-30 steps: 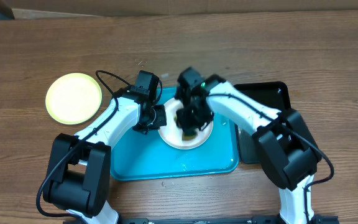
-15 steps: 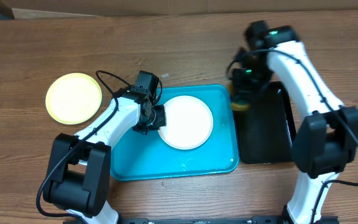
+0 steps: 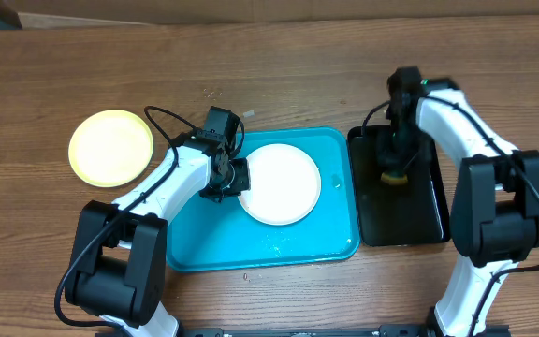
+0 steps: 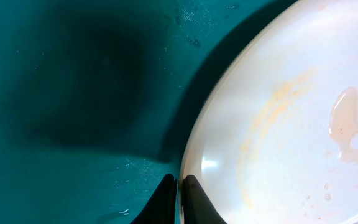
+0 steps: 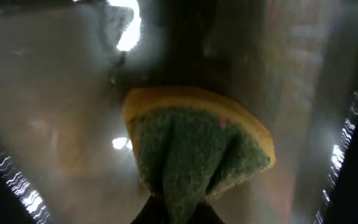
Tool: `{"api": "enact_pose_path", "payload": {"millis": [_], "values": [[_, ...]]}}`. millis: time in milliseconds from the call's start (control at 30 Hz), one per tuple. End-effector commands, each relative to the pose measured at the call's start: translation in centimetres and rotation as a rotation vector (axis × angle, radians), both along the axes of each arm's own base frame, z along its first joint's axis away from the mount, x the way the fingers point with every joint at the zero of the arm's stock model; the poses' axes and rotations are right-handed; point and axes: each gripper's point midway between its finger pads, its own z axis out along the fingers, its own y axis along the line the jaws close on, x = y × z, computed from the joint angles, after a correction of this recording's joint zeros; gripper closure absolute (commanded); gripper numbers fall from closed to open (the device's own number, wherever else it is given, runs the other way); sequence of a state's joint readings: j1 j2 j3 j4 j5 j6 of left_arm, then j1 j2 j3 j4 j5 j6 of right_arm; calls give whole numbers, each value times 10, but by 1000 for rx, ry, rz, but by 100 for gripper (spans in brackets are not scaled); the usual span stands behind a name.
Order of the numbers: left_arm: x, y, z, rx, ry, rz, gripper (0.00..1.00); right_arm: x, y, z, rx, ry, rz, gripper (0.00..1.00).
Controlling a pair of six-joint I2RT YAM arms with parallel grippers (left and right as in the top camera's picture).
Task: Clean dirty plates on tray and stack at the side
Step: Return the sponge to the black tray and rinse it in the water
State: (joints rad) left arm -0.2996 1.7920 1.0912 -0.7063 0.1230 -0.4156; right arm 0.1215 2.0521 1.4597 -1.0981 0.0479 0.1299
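A white plate (image 3: pixel 281 183) lies on the turquoise tray (image 3: pixel 213 243). In the left wrist view the white plate (image 4: pixel 291 124) shows faint orange smears and a wet patch. My left gripper (image 3: pixel 236 176) is shut on the plate's left rim (image 4: pixel 180 186). A pale yellow-green plate (image 3: pixel 111 147) lies on the table at the far left. My right gripper (image 3: pixel 396 168) is shut on a green and yellow sponge (image 5: pixel 194 149), held over the black tray (image 3: pixel 429 211). A third plate is not in view.
The narrow black tray stands just right of the turquoise tray. The far edge of the wooden table (image 3: pixel 279 75) is bare. Small crumbs (image 3: pixel 213 94) lie behind the tray.
My right gripper has carried the sponge off the white plate, swung right past the tray's corner, and now holds it over the black tray. The left gripper has stayed on the plate's rim.
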Motion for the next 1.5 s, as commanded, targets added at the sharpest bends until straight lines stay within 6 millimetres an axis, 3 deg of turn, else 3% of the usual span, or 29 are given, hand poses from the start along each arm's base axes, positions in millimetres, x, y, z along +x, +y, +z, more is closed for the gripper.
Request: {"api": "enact_pose_path", "payload": {"millis": [0, 167, 400, 467, 667, 833, 867, 933, 1000, 1100, 1133, 1267, 1467], "values": [[1, -2, -4, -3, 9, -15, 91, -3, -10, -1, -57, -29, 1, 89], [2, -3, -3, -5, 6, -14, 91, -2, -10, -1, -56, -34, 3, 65], [1, -3, -3, -4, 6, -15, 89, 3, -9, 18, -53, -26, 3, 56], [1, -3, -3, -4, 7, -15, 89, 2, -9, 17, -53, -22, 3, 47], [1, -3, -3, -4, 7, -15, 89, 2, -9, 11, -53, -35, -20, 47], [1, -3, -3, -4, 7, -15, 89, 5, -8, -6, -45, -69, -46, 48], [1, -3, -3, -4, 7, -15, 89, 5, -8, -11, -44, -79, -58, 53], [1, -3, -3, -4, 7, -15, 89, 6, -7, -15, -35, -88, -59, 74], [1, -3, -3, -4, 7, -15, 89, 7, -6, -14, -34, -93, -59, 78], [1, -3, -3, -4, 7, -15, 89, 13, -6, -6, -33, -103, -59, 52], [1, -3, -3, -4, 7, -15, 89, 13, -6, -3, -33, -100, -59, 48], [1, -3, -3, -4, 7, -15, 89, 4, -4, 5, -24, -49, -59, 44], [1, -3, -3, -4, 7, -15, 88, -23, 2, 0, 15, 54, -62, 44]]}}
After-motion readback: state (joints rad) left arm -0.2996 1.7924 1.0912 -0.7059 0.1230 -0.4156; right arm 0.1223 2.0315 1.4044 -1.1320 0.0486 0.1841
